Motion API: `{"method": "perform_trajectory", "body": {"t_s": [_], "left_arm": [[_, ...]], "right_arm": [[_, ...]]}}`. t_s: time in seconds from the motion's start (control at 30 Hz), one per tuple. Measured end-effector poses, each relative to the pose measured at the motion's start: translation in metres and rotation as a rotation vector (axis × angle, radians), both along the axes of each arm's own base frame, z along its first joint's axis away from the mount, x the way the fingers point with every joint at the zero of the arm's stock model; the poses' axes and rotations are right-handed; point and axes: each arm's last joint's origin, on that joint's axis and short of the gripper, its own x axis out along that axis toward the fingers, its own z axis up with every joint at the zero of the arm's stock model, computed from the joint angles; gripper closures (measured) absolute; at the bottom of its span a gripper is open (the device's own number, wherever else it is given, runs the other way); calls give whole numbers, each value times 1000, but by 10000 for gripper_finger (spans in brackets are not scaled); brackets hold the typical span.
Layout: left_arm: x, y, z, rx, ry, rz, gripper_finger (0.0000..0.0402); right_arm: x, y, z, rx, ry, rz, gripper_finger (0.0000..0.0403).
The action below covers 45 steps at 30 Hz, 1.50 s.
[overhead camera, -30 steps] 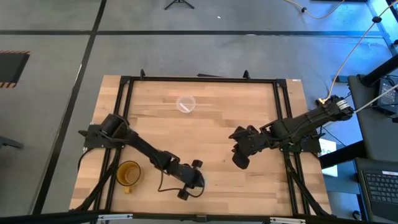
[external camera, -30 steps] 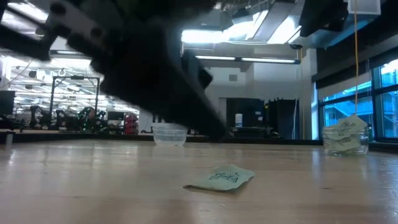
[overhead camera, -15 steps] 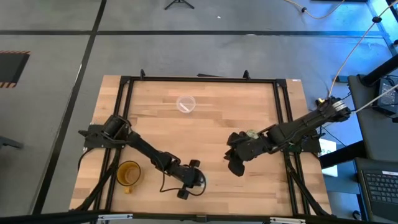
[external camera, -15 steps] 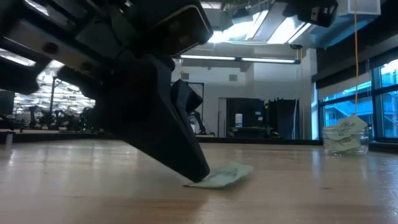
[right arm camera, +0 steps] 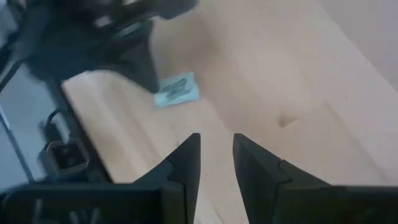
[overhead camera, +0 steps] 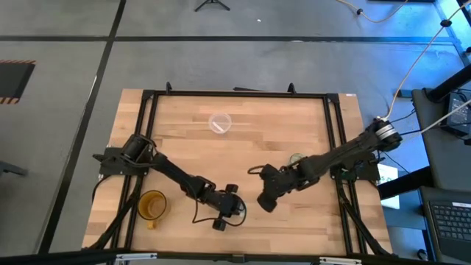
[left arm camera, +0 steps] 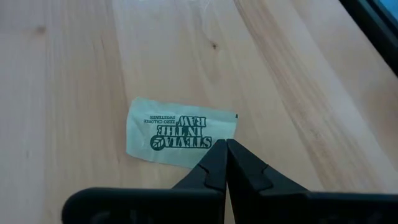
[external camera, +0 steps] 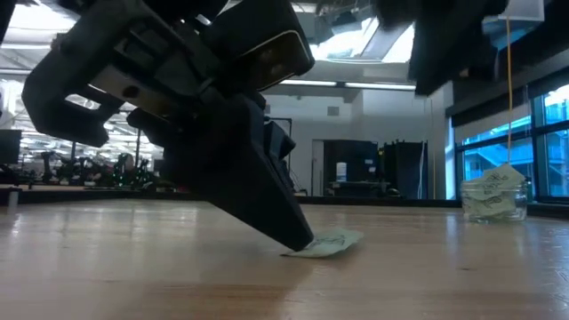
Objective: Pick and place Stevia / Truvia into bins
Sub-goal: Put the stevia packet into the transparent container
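Observation:
One white-and-green Stevia sachet [left arm camera: 180, 134] lies flat on the wood, also seen in the low view as the sachet [external camera: 331, 242] and in the right wrist view as the sachet [right arm camera: 177, 89]. My left gripper [left arm camera: 226, 148] is shut, with its tip on the sachet's edge. My right gripper [right arm camera: 214, 149] is open and hovers a short way off, pointing at the sachet. In the high view the left gripper [overhead camera: 235, 210] and right gripper [overhead camera: 263, 202] face each other near the table's near edge. The glassy cup [external camera: 493, 197] holds several sachets. The wider clear cup [overhead camera: 219, 123] stands toward the far edge. My left gripper presses its shut fingertips [external camera: 300, 242] down on the sachet's near long edge [left arm camera: 211, 149], by the printed lettering. The fingers come slanting down from the table's left. The sachet lies flat on the table, its free end slightly raised in the low view.
An amber mug [overhead camera: 152, 205] stands by the near left corner, next to the left arm. The glassy cup [overhead camera: 296, 158] sits close under the right arm. Bare wood stretches across the table's middle. A black frame [overhead camera: 235, 93] edges the table.
My left gripper has come down and set its shut tip on the sachet, which has slid a little toward the far edge. My right gripper has travelled from near the glassy cup toward the table's left and near edge, closing in on the sachet.

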Motion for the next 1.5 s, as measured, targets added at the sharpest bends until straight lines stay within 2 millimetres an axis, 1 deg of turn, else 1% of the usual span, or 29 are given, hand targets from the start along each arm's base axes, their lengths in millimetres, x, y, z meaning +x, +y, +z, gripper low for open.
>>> {"method": "perform_trajectory", "body": {"t_s": [0.1,0.33,0.47,0.6,0.7,0.8,1.0,1.13,1.3,1.4,1.5], "left_arm": [[1,1,0,7,-2,-4,400],[1,2,0,9,-1,0,401],[1,2,0,10,-2,3,399],[1,2,0,17,-3,-1,400],[1,2,0,23,-5,-6,400],[1,2,0,24,-5,-7,400],[0,2,0,25,-5,-7,399],[0,2,0,25,-5,-7,400],[0,2,0,25,-5,-8,399],[0,2,0,25,-5,-8,400],[0,2,0,25,-5,-8,400]], "right_arm": [[8,0,-14,10,39,-55,305],[29,5,-37,54,14,-36,305],[34,6,-51,33,44,-26,305],[38,8,-63,56,74,-91,305],[40,9,-74,43,109,-91,305],[41,9,-81,46,132,-85,305],[43,5,-82,19,124,-34,304],[47,1,-81,61,105,-30,293],[51,-2,-79,86,81,-28,249],[51,-2,-77,62,64,21,218],[51,-2,-78,51,65,51,196]]}}
